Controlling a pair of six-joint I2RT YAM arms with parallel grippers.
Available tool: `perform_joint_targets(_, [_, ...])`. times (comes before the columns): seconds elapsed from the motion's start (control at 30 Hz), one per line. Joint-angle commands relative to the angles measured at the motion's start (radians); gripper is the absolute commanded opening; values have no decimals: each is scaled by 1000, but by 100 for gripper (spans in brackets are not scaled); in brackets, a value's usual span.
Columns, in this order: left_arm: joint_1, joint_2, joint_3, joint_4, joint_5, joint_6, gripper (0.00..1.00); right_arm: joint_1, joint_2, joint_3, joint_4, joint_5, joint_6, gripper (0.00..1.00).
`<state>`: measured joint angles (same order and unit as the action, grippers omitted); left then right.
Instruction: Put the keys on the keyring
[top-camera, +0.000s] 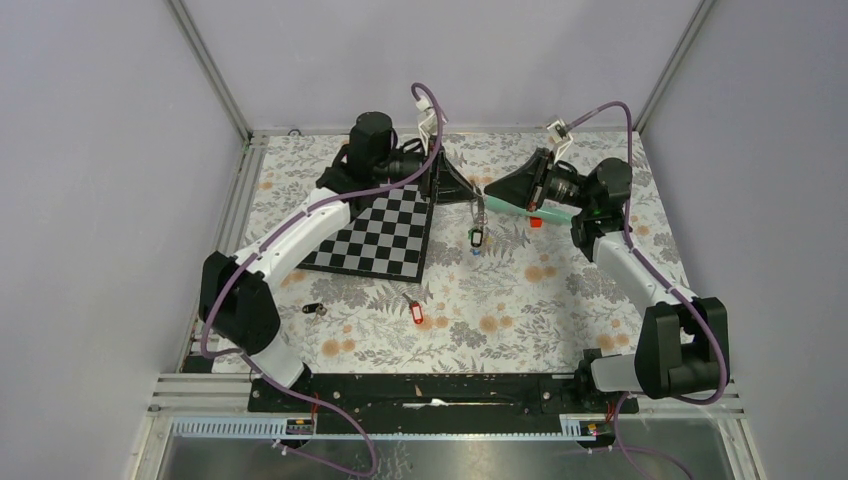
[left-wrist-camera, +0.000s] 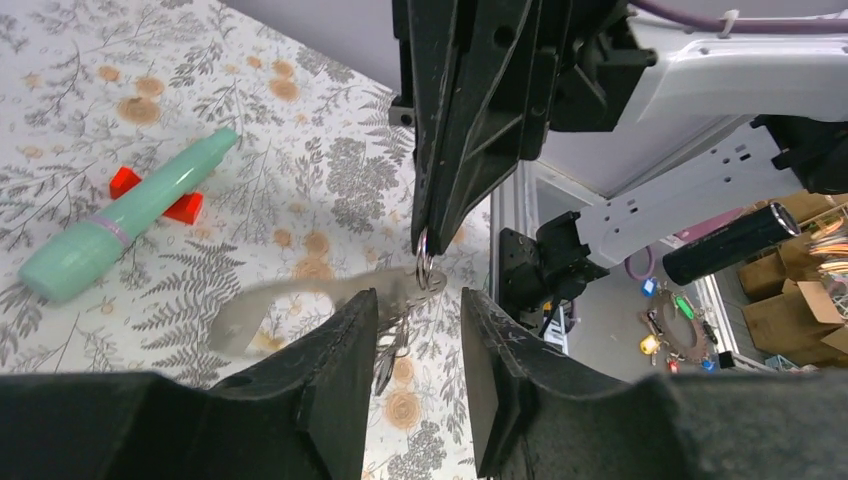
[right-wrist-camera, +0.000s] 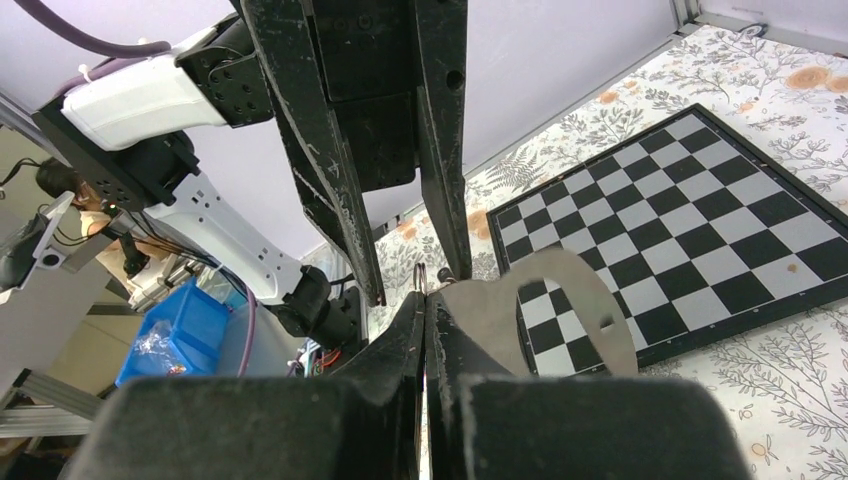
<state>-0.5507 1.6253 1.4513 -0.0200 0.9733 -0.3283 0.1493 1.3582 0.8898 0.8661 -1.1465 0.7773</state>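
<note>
Left arm (top-camera: 300, 232), right arm (top-camera: 632, 262): white link shells, black joint housings, purple cables. Left gripper (left-wrist-camera: 420, 296), right gripper (right-wrist-camera: 425, 300): black tapered scuffed fingers.

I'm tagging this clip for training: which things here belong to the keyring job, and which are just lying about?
Job: keyring, keys hanging from it, red-tagged key and black-tagged key lying loose.
Lying about: checkerboard, teal tube, red block under it.
</note>
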Motion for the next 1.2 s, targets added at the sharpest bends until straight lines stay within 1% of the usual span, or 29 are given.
perform_joint_targets(0.0, [-12, 12, 49, 167, 46, -119, 38, -2, -39, -9, 147, -12, 67, 0])
perform_joint_targets(0.13, [-20, 24, 42, 215, 56, -163, 33, -2, -40, -21, 177, -6, 85, 0])
perform_joint_targets(0.33, [-23, 26, 7, 296, 59, -220, 32, -3, -36, -36, 219, 2, 114, 0])
perform_joint_targets(0.57, [-23, 18, -22, 315, 55, -230, 30, -2, -40, -44, 227, 7, 121, 0])
perform_joint_targets(0.8, [-23, -19, -92, 328, 46, -203, 30, -2, -37, -46, 239, 10, 129, 0])
perform_joint_targets(1.0, [-23, -18, -94, 349, 48, -224, 27, -1, -33, -50, 230, 11, 114, 0])
perform_joint_targets(1.17, [-22, -22, -100, 369, 55, -240, 27, -2, -34, -52, 215, 5, 96, 0])
